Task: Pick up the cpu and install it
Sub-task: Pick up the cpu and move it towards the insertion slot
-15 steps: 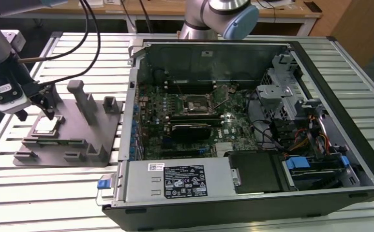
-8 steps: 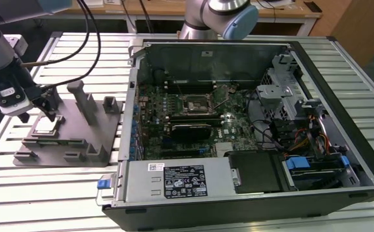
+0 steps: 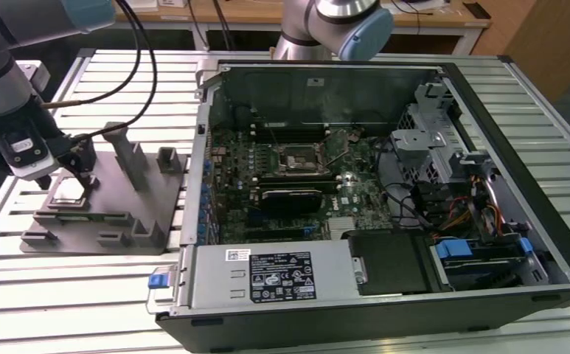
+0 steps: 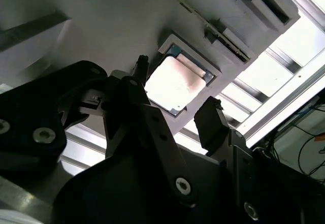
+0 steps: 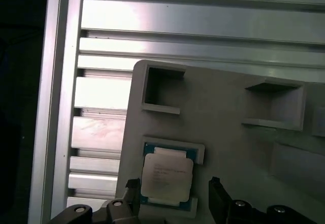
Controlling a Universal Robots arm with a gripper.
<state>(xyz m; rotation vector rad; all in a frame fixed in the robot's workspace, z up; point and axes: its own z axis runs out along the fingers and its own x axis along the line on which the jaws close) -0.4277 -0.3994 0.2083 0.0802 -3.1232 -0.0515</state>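
- Exterior view: the end effector [image 3: 80, 175] hangs low over the grey fixture plate [image 3: 108, 217], which lies on the slatted counter [image 3: 68, 295] near the counter's edge at the exterior view's left.
  - The cpu [image 3: 68, 193] lies flat in a pocket at the plate's outer side.
  - The open computer case [image 3: 520, 243] stands just beside the plate, and its socket [image 3: 295, 156] is well apart from the chip.
  - Whether anything touches the chip cannot be told from here.
- Second wrist view: the end effector [image 4: 175, 94] is spread, one of its fingers [image 4: 210, 125] on each side of the cpu [image 4: 175, 84], with pale plate showing between them and the chip. Nothing is gripped.
  - Risk, as I judge it: one finger sits nearer the chip than the other. An uneven close could push the chip against the pocket wall, or tip it up on one edge.
- First wrist view: the cpu [image 5: 166, 176] sits square in its raised frame on the fixture plate [image 5: 228, 107], between the tips of the end effector [image 5: 174, 191].
  - Risk: the frame stands close around the chip, so tips set too low may pinch the frame instead of the chip.
  - Risk: the chip is thin and smooth-topped, so a shallow hold could let it slip or twist. A skewed chip would likely sit badly in the socket.
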